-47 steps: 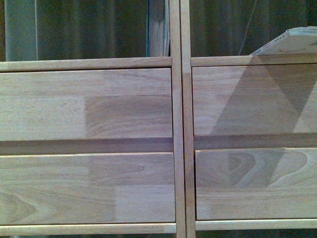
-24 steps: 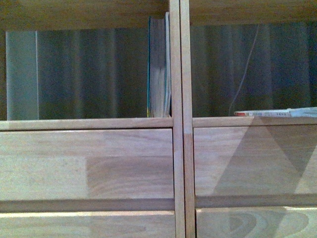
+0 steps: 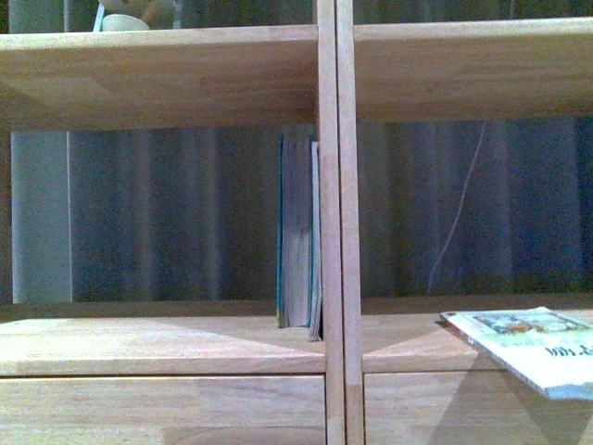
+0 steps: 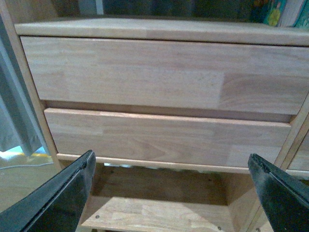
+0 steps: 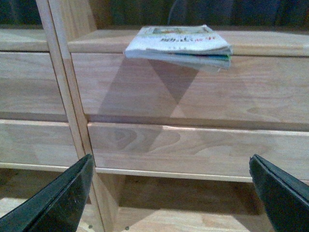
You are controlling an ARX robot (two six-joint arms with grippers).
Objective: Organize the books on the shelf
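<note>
Though thin, pale paperback [image 3: 530,349], colourful cover

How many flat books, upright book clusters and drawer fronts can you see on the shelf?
Flat paperback: 1
Upright book cluster: 1 (packed too tight to count singly)
Drawer fronts: 4
Total: 6

Left gripper [image 4: 170,155]: 2 black fingers [image 4: 58,203], matte, wedge-shaped, each narrowing to a slim tip.
Right gripper [image 5: 170,158]: 2 black fingers [image 5: 55,203] of the same wedge shape, with faint pale specks on the surface.
Finger edges: straight, with a slight sheen along the inner rim.
</note>
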